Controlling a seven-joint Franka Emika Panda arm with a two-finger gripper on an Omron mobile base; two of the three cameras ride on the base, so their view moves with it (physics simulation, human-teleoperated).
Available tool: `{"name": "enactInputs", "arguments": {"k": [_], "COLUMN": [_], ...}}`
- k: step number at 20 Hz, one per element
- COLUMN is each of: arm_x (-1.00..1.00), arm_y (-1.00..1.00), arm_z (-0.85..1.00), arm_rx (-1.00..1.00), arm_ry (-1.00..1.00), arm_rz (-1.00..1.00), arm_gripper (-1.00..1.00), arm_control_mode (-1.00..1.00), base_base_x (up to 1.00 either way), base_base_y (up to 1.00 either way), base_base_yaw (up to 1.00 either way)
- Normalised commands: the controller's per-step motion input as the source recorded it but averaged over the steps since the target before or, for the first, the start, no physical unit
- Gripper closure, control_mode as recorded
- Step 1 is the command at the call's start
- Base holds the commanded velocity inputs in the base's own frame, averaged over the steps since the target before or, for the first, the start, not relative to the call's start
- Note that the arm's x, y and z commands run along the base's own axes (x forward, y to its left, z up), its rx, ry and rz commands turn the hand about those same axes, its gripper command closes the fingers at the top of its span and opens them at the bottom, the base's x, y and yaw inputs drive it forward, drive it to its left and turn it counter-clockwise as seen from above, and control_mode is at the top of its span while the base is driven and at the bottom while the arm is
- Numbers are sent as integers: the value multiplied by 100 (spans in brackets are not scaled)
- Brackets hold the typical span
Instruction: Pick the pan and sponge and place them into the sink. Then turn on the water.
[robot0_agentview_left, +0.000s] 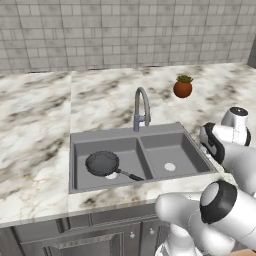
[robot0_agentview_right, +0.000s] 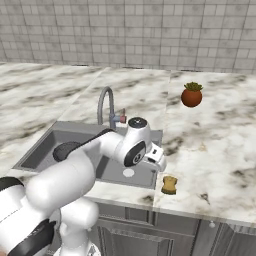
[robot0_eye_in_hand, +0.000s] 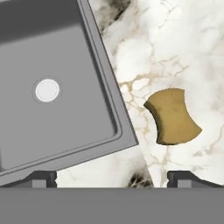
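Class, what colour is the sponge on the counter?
Mustard yellow sponge, clearest in the hand view.

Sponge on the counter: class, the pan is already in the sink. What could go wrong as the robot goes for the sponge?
1. In the hand view the sponge lies right of centre between the open fingertips, so a straight descent may clip it or miss.
2. It sits near the counter's front edge; a nudge could push it off.
3. The pan fills much of the left basin of the sink.
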Motion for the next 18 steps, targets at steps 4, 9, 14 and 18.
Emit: {"name": "enactInputs", "arguments": {"k": [4, 9, 14, 18], "arm_x": [0, 0, 0, 0], "arm_y": [-48, -37, -43, -47], "arm_z": [-19, -23, -17, -11], "arm_rx": [-1, -2, 0, 0], "arm_ry": [2, 3, 3, 2], "arm_rz": [0, 0, 0, 2], "arm_gripper": [-100, -100, -100, -100], "arm_control_mode": [-100, -100, -100, -100], "base_base_x": [0, 0, 0, 0], "base_base_y": [0, 0, 0, 0], "base_base_yaw": [0, 0, 0, 0]}}
